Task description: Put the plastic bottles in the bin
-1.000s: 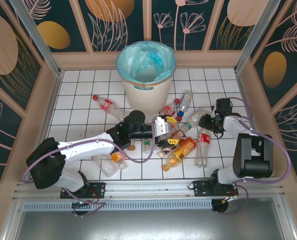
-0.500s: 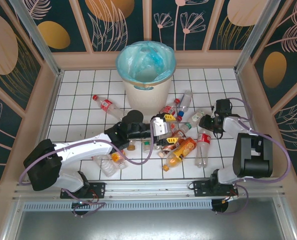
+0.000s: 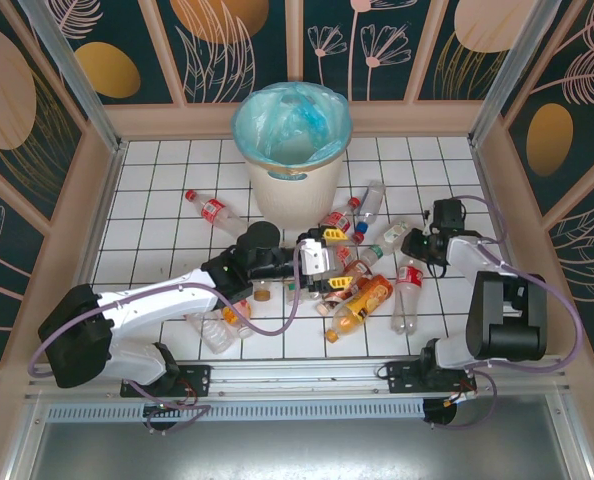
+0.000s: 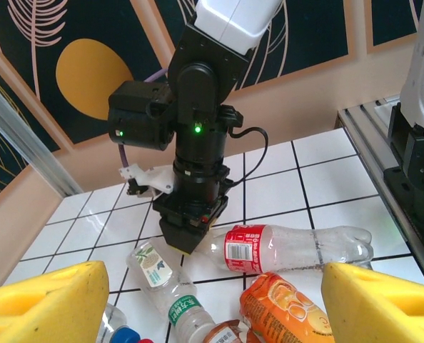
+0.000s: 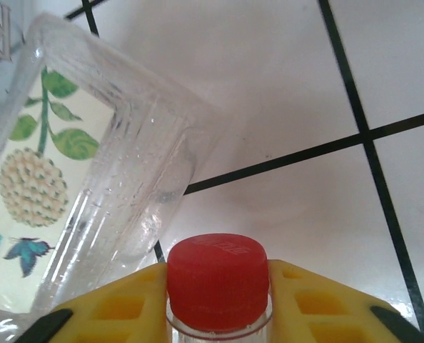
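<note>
White tiles (image 5: 269, 86); right end effector (image 5: 218, 314) pinches red-capped bottle (image 5: 218, 270) beside flower-butterfly label (image 5: 33, 171); left end effector (image 4: 212, 307) gapes empty.

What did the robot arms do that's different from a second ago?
The right tool squeezed shut on the neck of the red-capped bottle, taking hold of it. The left tool, wide open, rose slightly. The bin and the other bottles stayed where they were.
</note>
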